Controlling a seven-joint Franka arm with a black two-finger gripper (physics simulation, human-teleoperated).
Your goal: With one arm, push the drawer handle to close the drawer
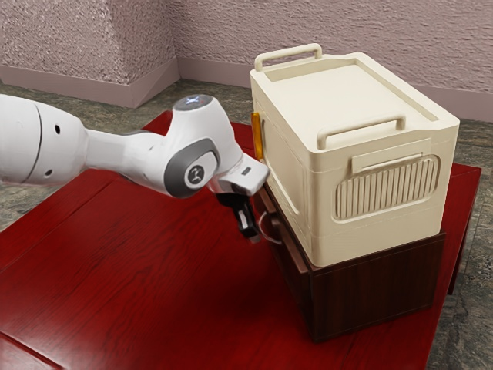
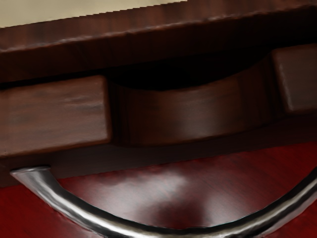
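Your pincer point(image 1: 246, 222) hung beside the handle point(image 2: 74, 207), at the exterior view's left of the cabinet point(image 1: 377, 289), its opening and any hold impossible to tell, and an off-centre shove could have jammed the slightly open drawer point(image 2: 54, 116)!

A red table point(image 1: 154, 270), its smooth top streaked with wood grain, directly carries a dark brown wooden cabinet point(image 1: 373, 289), which stands upright toward the exterior view's right.
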